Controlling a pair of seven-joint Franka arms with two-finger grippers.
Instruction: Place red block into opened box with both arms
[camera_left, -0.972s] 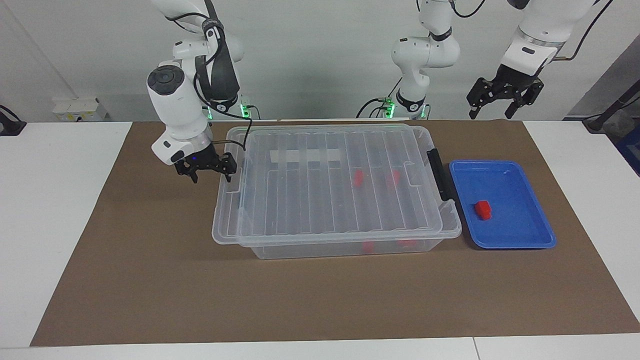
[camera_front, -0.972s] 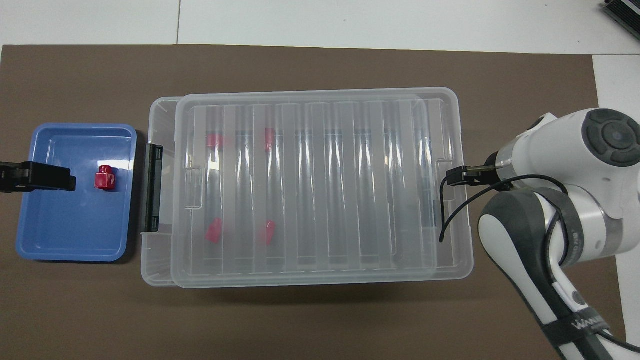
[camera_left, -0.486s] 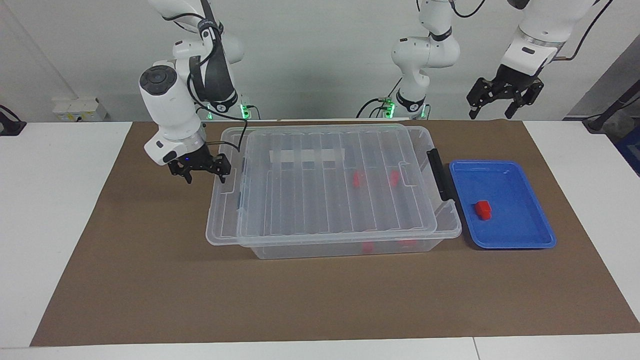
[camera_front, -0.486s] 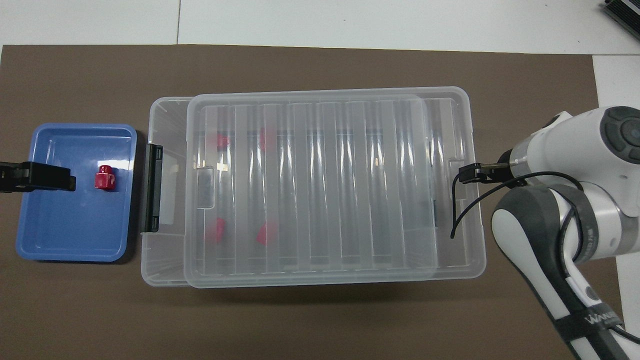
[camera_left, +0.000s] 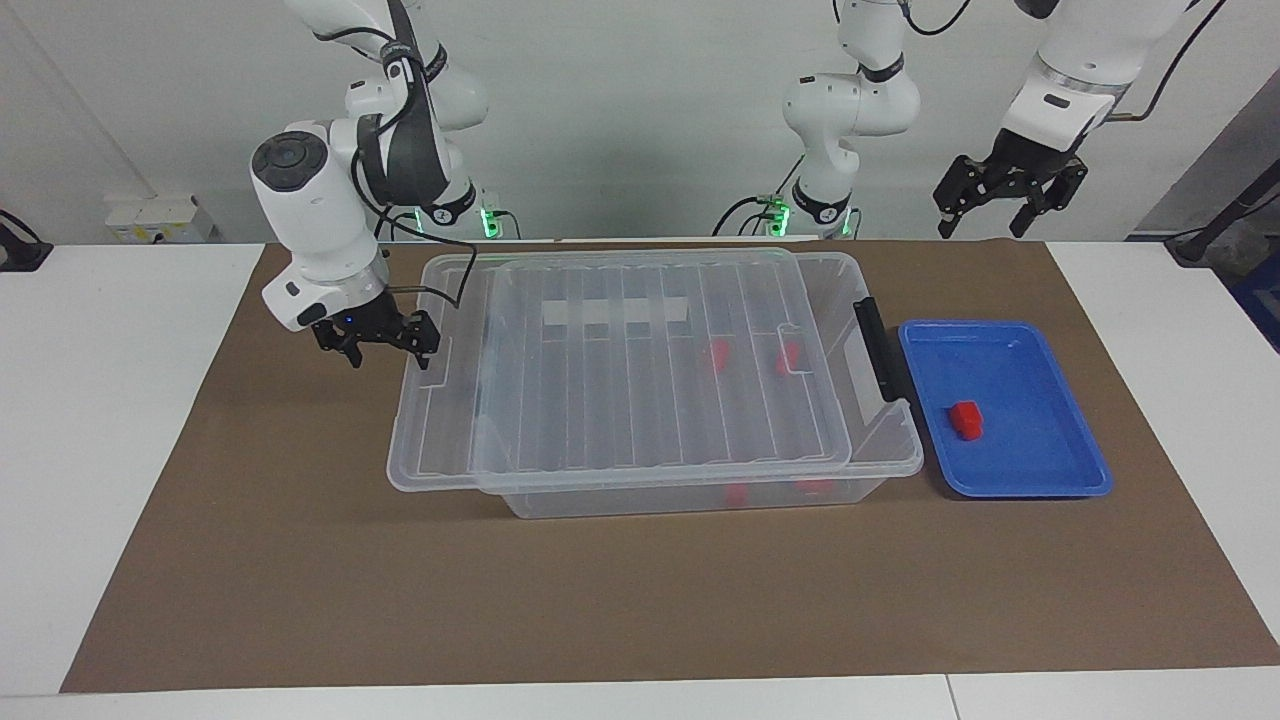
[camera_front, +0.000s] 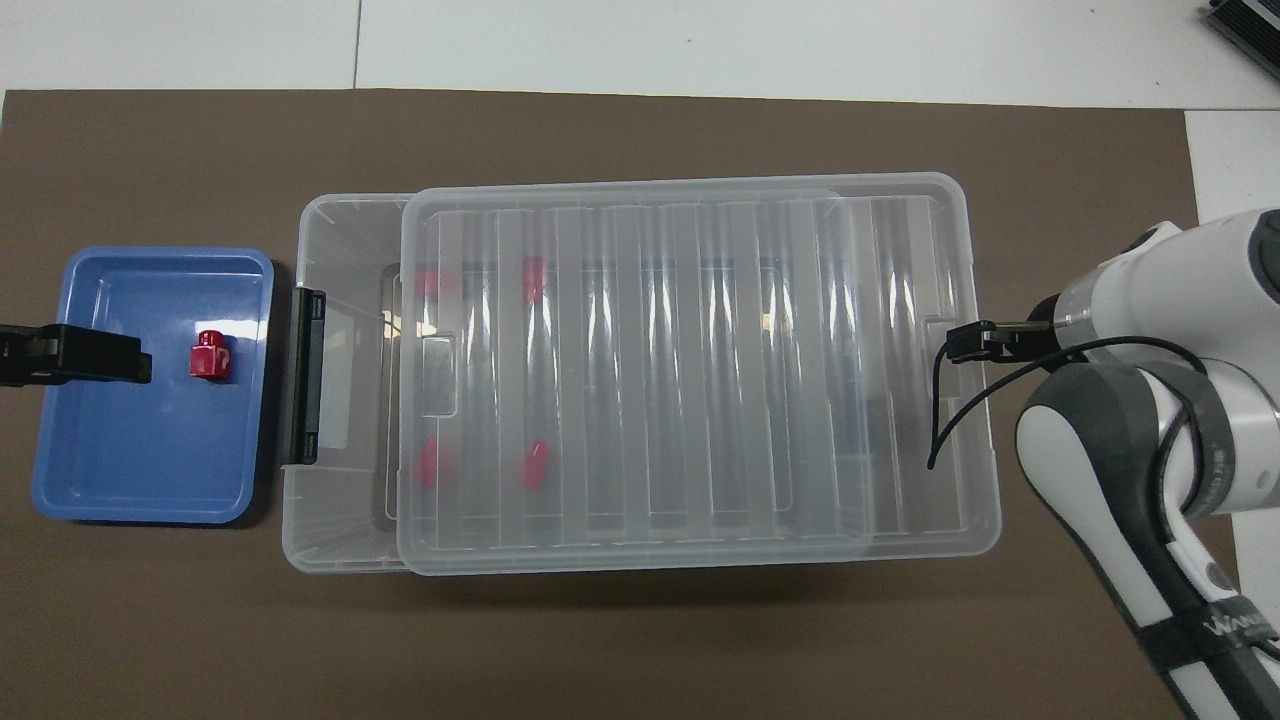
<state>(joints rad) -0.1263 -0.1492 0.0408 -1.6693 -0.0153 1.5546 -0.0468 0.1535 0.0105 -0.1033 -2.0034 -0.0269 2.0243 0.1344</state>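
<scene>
The red block (camera_left: 966, 420) (camera_front: 210, 358) lies in the blue tray (camera_left: 1040, 480) (camera_front: 120, 480). The clear box (camera_left: 650, 498) (camera_front: 345, 230) stands mid-table, black handle (camera_left: 875, 345) (camera_front: 305, 375) toward the tray. Its ribbed lid (camera_left: 640, 400) (camera_front: 700, 380) lies shifted toward the right arm's end, overhanging there and leaving a strip by the handle uncovered. My right gripper (camera_left: 392, 358) (camera_front: 968, 342) stands open at the lid's overhanging end, its fingers astride the rim. My left gripper (camera_left: 1005, 205) (camera_front: 75, 355) waits open, high over the tray's end of the table.
Four more red blocks (camera_left: 716, 355) (camera_left: 790, 355) show through the lid inside the box, near its handle end. A brown mat (camera_left: 300, 560) covers the table under everything. The tray sits right beside the box's handle.
The right gripper has moved toward the right arm's end of the table and the lid has slid with it, uncovering more of the box's handle end. The left arm has not moved.
</scene>
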